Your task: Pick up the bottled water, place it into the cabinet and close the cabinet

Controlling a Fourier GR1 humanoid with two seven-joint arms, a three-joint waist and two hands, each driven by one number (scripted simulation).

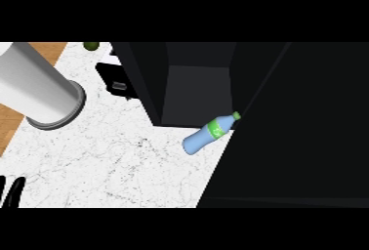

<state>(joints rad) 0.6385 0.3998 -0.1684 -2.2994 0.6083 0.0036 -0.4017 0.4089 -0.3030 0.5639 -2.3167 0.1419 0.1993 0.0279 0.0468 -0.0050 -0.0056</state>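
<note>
Right at the foot of the open cabinet (194, 83) lies the bottled water (209, 133), tipped over on the white marbled tabletop (108, 161). Its green cap points up-right toward the cabinet's dark door (296, 127), its base down-left. It is pale blue and clear with a green label band. The cabinet's inside looks dark, and nothing shows in it. Well apart at upper left stands a grey cylinder (39, 88). At the lower left edge, the left robot hand (12, 191) shows straight fingers, holding nothing.
</note>
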